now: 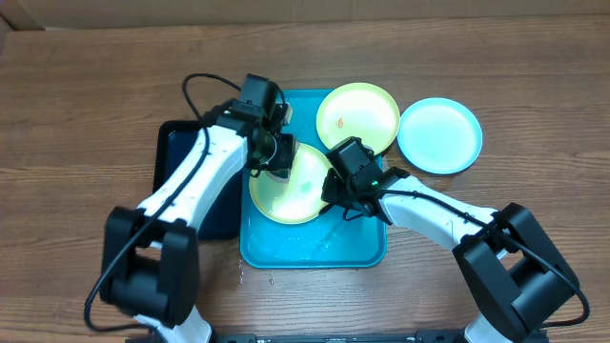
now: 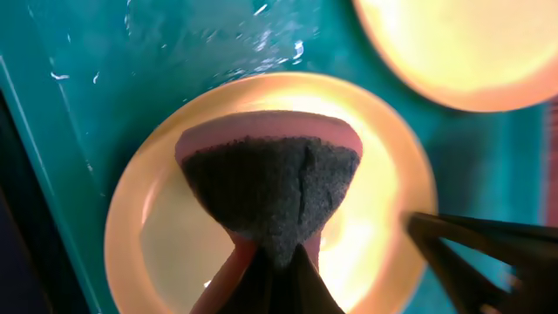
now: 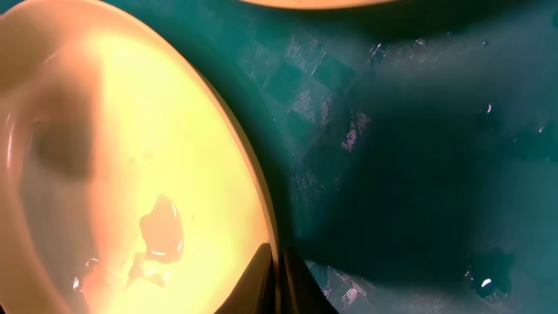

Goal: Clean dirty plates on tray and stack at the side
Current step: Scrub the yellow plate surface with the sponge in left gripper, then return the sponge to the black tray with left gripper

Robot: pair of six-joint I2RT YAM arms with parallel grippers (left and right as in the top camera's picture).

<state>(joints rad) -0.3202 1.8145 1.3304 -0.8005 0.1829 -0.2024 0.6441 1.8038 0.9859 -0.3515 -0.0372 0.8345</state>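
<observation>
Overhead: the left gripper (image 1: 274, 157) stands over the tray (image 1: 286, 250), with the green plate (image 1: 286, 195) directly beneath it. The right gripper (image 1: 334, 191) meets that plate's rim from the opposite side. Just beyond the right gripper a second green plate (image 1: 357, 116) overhangs the tray's far edge. Further out on the same side, the blue plate (image 1: 439, 135) lies on the tabletop (image 1: 76, 114), off the tray.

Left wrist: this gripper is clamped on a dark-faced pink sponge (image 2: 270, 187), which is held up above the plate.

Right wrist: the fingers (image 3: 266, 279) are drawn narrow and seem to pinch the plate's rim. The contact sits at the frame's bottom edge, so this is likely rather than certain. A small pool of water lies on the plate ahead of them.

The step in hand looks like scrubbing the first plate while the other arm steadies it. The next move calls for sweeping the sponge across the plate without dragging it out of the right gripper's pinch. The plate can then be carried to the blue plate's side.
</observation>
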